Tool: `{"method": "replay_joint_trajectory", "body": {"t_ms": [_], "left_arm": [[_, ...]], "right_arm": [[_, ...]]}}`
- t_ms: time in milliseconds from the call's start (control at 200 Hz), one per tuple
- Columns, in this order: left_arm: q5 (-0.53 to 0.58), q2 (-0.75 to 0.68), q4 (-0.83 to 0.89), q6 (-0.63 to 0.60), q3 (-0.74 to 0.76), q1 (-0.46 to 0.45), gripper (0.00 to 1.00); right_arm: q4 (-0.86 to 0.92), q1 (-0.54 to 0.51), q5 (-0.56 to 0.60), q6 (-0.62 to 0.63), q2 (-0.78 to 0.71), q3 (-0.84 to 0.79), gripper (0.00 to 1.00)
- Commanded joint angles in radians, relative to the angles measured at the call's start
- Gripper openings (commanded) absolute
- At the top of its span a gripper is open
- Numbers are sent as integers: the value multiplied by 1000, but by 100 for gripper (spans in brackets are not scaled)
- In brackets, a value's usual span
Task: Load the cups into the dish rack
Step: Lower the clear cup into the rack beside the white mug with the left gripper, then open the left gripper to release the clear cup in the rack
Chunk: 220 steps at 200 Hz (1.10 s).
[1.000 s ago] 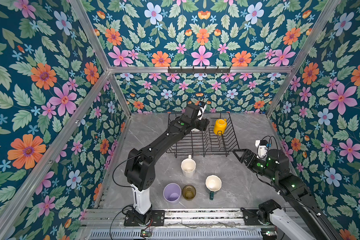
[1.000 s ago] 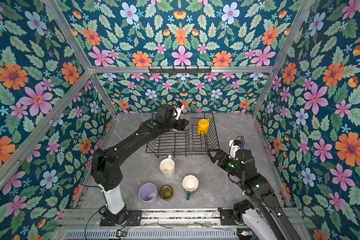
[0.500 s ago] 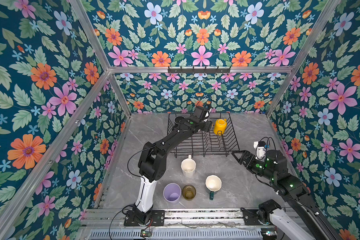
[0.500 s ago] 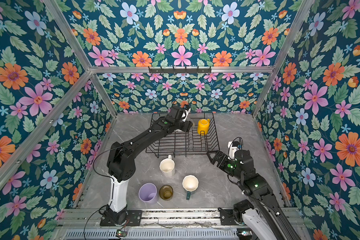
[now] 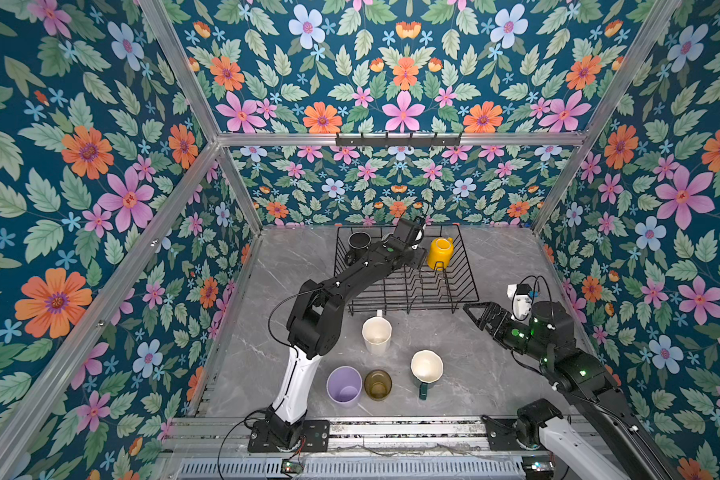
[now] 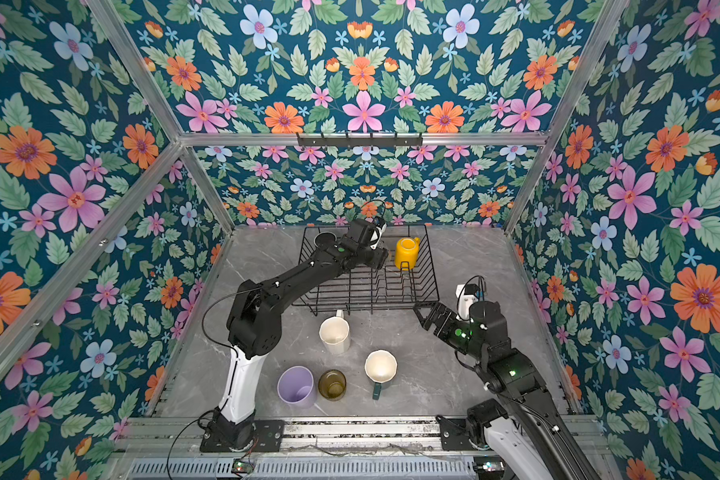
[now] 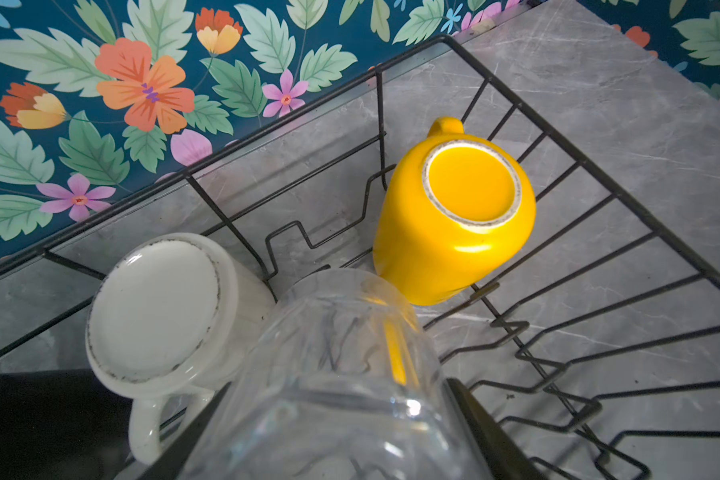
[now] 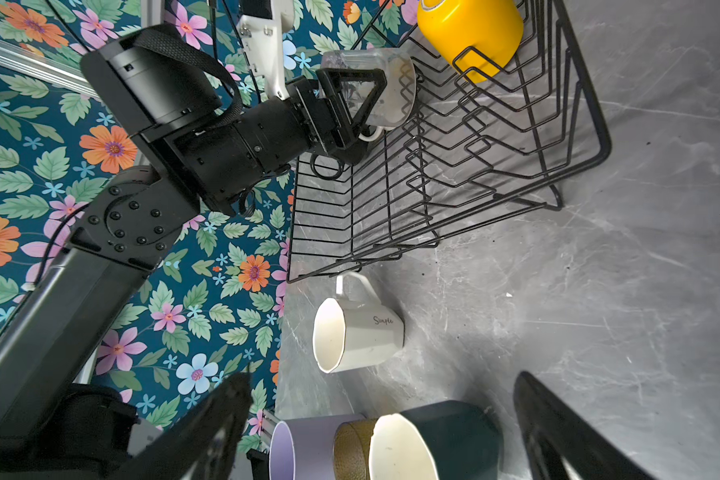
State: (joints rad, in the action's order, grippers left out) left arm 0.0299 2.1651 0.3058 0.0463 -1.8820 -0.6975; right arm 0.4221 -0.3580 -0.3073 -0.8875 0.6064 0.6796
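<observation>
Above black wire rack [image 5: 441,286], smooth clear glass [image 7: 341,374] near glossy yellow mug [image 7: 449,232].

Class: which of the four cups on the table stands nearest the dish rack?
The tall white mug, just before the dish rack; the other three stand farther off.

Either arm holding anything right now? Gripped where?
Left jaws clamp the clear glass across its side walls, over the dish rack. Right jaws stand open, holding nothing.
</observation>
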Motion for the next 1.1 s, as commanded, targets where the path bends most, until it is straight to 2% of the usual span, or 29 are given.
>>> {"method": "replay_joint_trajectory", "body": {"t_ms": [0, 565, 850, 930, 1045, 1095], "left_arm": [[23, 13, -64, -6, -9, 0, 0], [33, 123, -56, 6, -71, -1, 2], [34, 172, -10, 3, -108, -1, 22], [34, 174, -8, 3, -108, -1, 34], [37, 175, -2, 2, -106, -2, 59], [36, 177, 0, 1, -106, -1, 63]], "right_arm": [[6, -2, -1, -5, -9, 3, 98], [34, -1, 11, -16, -51, -17, 98], [30, -1, 11, -21, -54, -23, 98], [29, -1, 11, -23, -53, -25, 98], [27, -1, 11, -24, -52, -26, 98], [26, -1, 11, -24, -53, -26, 98]]}}
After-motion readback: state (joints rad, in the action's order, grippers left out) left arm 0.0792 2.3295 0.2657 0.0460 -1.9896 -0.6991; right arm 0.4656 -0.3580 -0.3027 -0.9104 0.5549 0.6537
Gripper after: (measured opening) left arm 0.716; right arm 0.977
